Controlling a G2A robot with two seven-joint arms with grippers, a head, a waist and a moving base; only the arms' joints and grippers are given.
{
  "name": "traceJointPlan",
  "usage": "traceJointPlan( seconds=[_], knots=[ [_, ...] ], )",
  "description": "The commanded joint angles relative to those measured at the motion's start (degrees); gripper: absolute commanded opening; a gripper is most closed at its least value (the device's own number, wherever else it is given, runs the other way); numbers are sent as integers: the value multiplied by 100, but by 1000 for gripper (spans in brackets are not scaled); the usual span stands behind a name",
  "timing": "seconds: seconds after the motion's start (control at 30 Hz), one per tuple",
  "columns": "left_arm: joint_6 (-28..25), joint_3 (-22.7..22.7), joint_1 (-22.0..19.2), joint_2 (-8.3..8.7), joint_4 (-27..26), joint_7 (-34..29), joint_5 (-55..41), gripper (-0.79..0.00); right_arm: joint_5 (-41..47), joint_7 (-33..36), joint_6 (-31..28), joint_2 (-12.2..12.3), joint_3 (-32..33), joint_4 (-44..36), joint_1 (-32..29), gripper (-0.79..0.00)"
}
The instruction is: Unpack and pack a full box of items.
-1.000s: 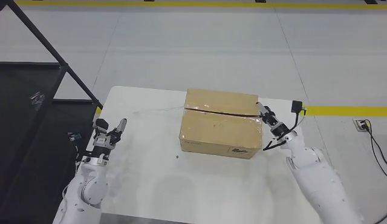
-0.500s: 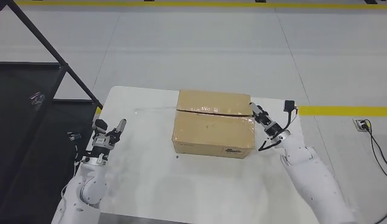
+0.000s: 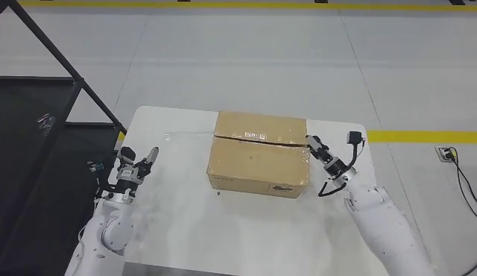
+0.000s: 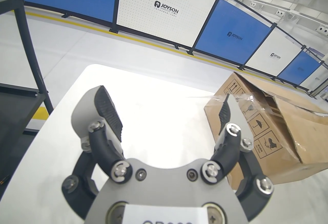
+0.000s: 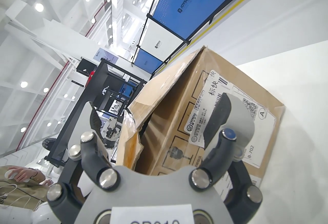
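label point(image 5: 252, 109) on box point(image 5: 176, 76), beside right gripper point(image 5: 159, 107)

The left gripper point(image 4: 164, 95) holds its fingers point(image 4: 107, 112) spread above the white table point(image 4: 64, 132), near the cardboard box point(image 4: 307, 138).

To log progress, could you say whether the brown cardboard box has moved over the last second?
Yes. The brown cardboard box has slid across the white table, away from the yellow floor stripe's side and toward the left tool.
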Motion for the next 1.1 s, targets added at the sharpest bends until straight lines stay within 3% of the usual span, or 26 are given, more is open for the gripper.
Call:
traceJointPlan(
  seconds=[0.0, 0.33, 0.63, 0.83, 1.07],
  knots=[
    [-3, 22, -13, 0, 5, -7, -4, 0, 68, 113, -48, 20, 35, -94, -71, 0],
    [1, 110, -38, 3, 7, 2, -13, 0, 429, 623, -53, 88, 140, -706, -379, 0],
    [2, 170, -7, 9, -26, 2, -16, 0, 478, 699, 133, 65, 109, -816, -324, 0],
    [81, 171, 0, 12, -52, 28, -56, 0, 574, 700, -76, 130, 302, -855, -397, 0],
    [263, 247, -66, -6, -75, 13, -124, 0, 1572, 2118, -108, 320, 523, -1331, -718, 0]
  ],
)
